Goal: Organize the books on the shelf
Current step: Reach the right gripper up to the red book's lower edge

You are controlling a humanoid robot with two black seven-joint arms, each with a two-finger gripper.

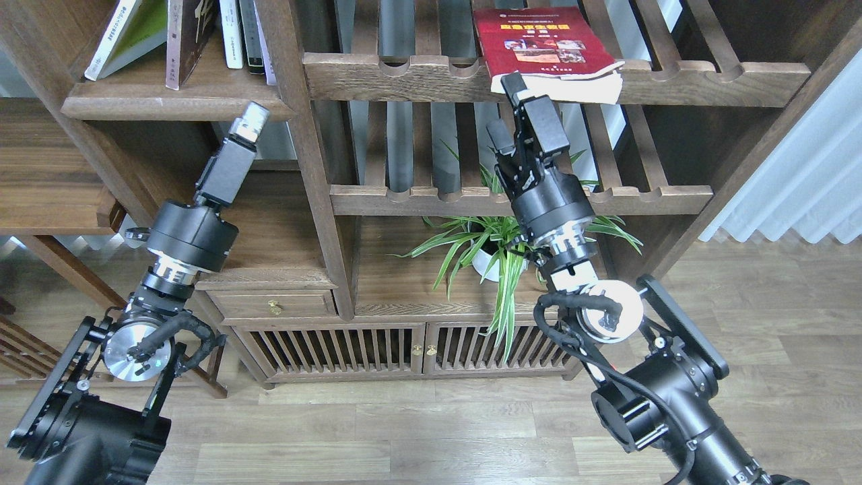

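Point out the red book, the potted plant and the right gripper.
red book point(542, 40), head view, on its front cover.
potted plant point(490, 264), head view, on its white pot.
right gripper point(506, 108), head view, between its fingertips.

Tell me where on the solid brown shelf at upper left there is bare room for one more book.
The solid shelf is bare at its front edge, between the leaning yellow-green book and the maroon book. Between the maroon book and the post, thin volumes crowd it. The red book lies on the slatted rack, above the right claw.

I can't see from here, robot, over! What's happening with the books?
Right gripper open under red book on slatted rack. Left gripper unclear, idle. Nothing blocking.
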